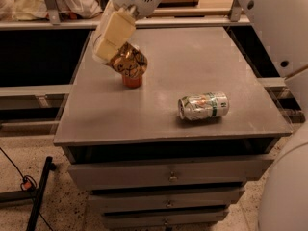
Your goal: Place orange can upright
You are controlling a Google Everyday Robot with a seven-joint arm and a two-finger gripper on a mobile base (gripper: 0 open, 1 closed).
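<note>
The orange can (130, 64), coppery with pale swirls and dark markings, is held tilted above the grey table (192, 57) at the left middle. Its lower end is clear of the tabletop and its top leans up and to the left. My gripper (111, 48) comes down from the upper right, and its cream fingers (118, 27) are shut on the can's upper part. The can's top is hidden by the fingers.
A green-and-white silver can (203, 106) lies on its side at the table's front right. The table has drawers (169, 176) below its front edge. A shelf (43, 23) runs behind. My white body (284, 28) fills the right edge. A cable and stand leg (36, 191) are on the floor at the left.
</note>
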